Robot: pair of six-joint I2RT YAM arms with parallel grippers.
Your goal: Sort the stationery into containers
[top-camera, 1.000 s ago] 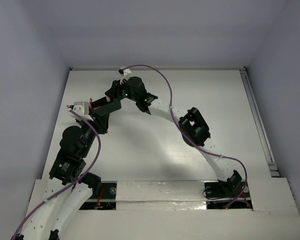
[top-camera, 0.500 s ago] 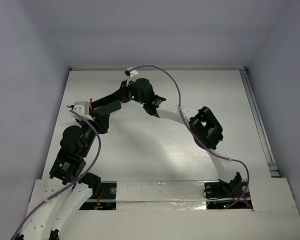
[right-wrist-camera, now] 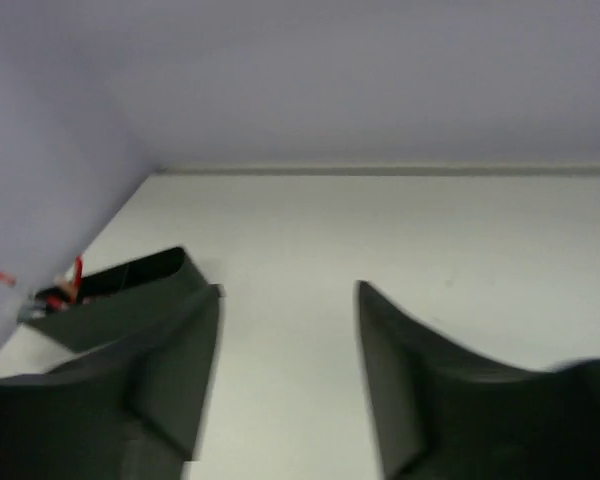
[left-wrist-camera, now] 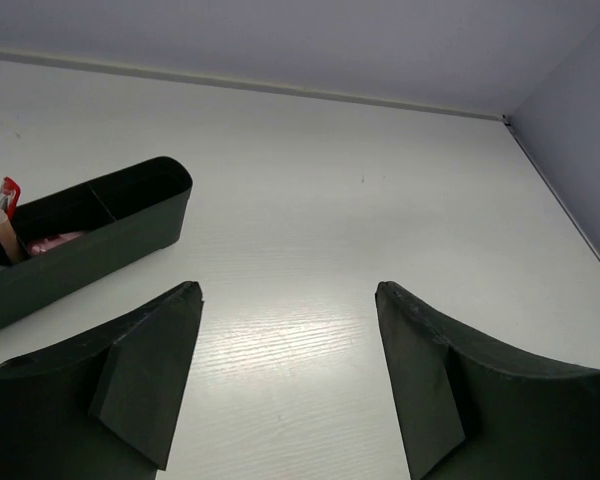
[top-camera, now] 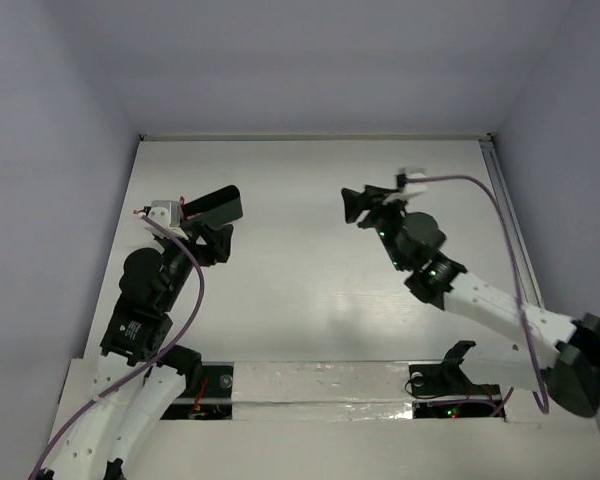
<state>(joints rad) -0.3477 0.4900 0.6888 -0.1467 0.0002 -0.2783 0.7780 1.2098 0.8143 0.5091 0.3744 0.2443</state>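
Remote log, top and wrist cameras.

Nearest to me is the left gripper (left-wrist-camera: 285, 370). Its wrist view shows the jaws spread wide with only bare white table (left-wrist-camera: 310, 230) between them, so it holds nothing. From overhead it sits just beside the near side of the black box (left-wrist-camera: 100, 235). I cannot tell whether it touches the box.

The box lies at a slant on the left part of the table. It is long and narrow, and one inner divider is visible. In the compartment at the left of the wrist view, a red pen (left-wrist-camera: 2, 205) leans up over the rim with a pale pen (left-wrist-camera: 7, 238) against it. A pink piece (left-wrist-camera: 52, 243) lies low inside, too small for me to identify. The other compartment is dark, and I cannot tell what it holds.

The right gripper (top-camera: 350, 205) is further out, well apart from the box and to its right, with its tips pointing toward the box. Its wrist view is blurred, but the jaws are clearly wide apart and empty. The box and the red pen show beyond its left finger.

Farthest away is the plain back wall (top-camera: 310, 70).
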